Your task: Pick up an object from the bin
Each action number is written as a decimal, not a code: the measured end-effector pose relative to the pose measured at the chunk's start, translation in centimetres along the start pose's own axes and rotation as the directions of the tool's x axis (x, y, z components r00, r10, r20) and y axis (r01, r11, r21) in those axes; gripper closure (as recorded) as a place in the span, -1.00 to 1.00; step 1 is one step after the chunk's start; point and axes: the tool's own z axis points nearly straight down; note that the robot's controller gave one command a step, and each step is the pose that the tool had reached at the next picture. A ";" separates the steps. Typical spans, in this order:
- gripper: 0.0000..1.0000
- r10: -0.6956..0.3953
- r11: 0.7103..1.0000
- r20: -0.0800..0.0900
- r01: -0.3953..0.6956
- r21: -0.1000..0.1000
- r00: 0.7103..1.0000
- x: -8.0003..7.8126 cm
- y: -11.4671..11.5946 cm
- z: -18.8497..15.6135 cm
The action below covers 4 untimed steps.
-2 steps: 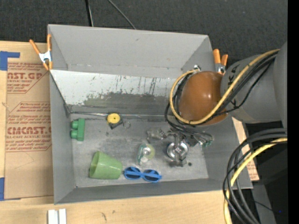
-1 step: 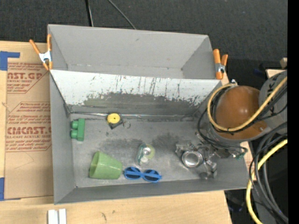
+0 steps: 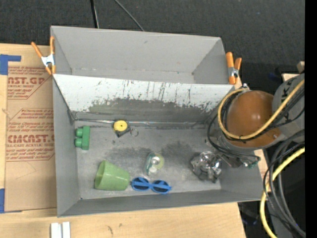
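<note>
My gripper (image 3: 207,166) hangs low over the bin's right side, near the front, its metal fingertips close to the floor. I see nothing between them. The nearest loose thing is a small clear ball with a greenish inside (image 3: 154,163), a short way to the gripper's left. A blue pair of flat joined rings (image 3: 151,185) lies by the front wall, left of the gripper.
A light green cup (image 3: 111,177) lies on its side at the front left. A green double block (image 3: 82,137) sits against the left wall. A small yellow round thing (image 3: 120,127) rests near the back wall. The arm's orange dome overhangs the right rim.
</note>
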 end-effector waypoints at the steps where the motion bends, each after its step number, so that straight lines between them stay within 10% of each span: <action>1: -1.00 0.000 1.000 0.000 0.000 0.000 1.000 0.0 0.0 0.0; 2: -1.00 -0.015 1.000 0.008 0.015 -0.007 1.000 -0.2 -6.6 -1.2; 3: -1.00 -0.505 0.863 0.005 0.505 -0.003 0.863 -1.8 -2.9 0.0; 4: 1.00 -0.503 0.864 0.003 0.503 0.000 0.864 -1.6 -3.1 0.0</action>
